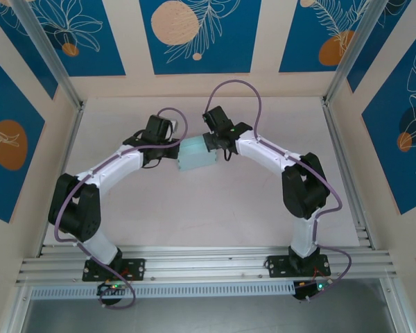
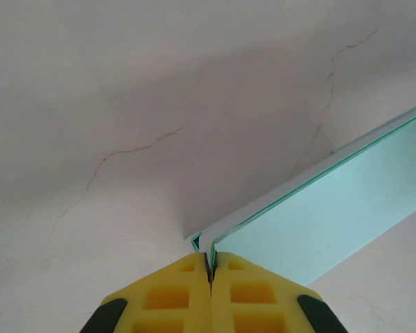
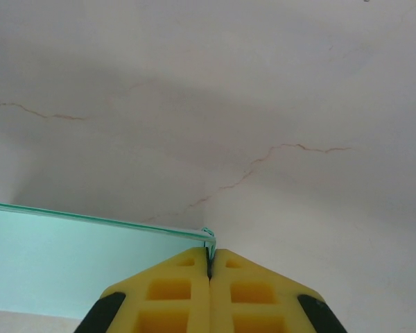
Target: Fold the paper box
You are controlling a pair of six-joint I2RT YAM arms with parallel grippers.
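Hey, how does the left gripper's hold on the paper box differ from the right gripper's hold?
The left gripper pinches the left end of the paper box; the right gripper pinches its right end. Seen from the left gripper's camera, the box runs off up and to the right at a slant; from the right gripper's camera, it runs off to the left, nearly level. Both are shut on a thin corner edge of the card.
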